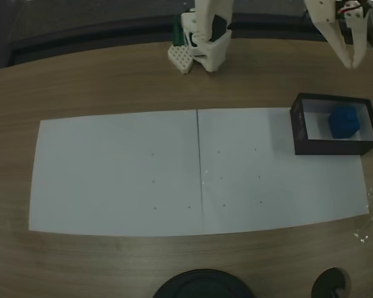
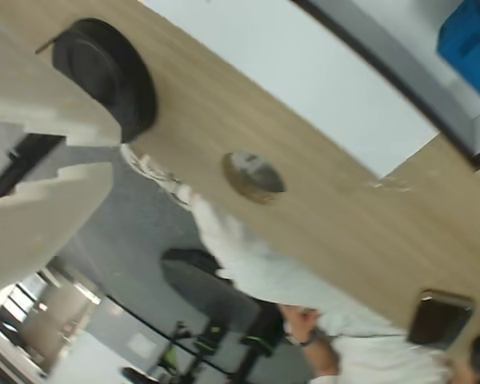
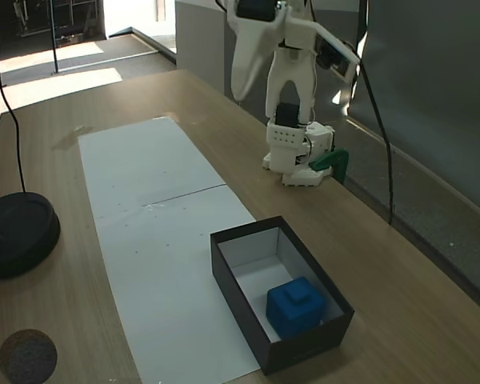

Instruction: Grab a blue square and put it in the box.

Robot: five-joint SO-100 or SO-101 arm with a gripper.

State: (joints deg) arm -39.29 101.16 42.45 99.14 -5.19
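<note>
The blue square (image 1: 344, 121) lies inside the box (image 1: 329, 148) at the right end of the white paper, studded face up in a fixed view (image 3: 298, 306), close to the near wall of the box (image 3: 304, 348). My gripper (image 1: 351, 64) hangs in the air behind the box, well above the table, with nothing between its fingers. In the wrist view the two white fingers (image 2: 48, 112) enter from the left, and the blue square (image 2: 470, 40) shows at the top right corner.
Two white paper sheets (image 1: 118, 174) cover the middle of the wooden table. The arm's base (image 3: 296, 152) stands at the table's back edge. A black round stand (image 3: 16, 232) and a small dark hole in the table are near the front edge. A person in white (image 2: 256, 264) is beyond the table.
</note>
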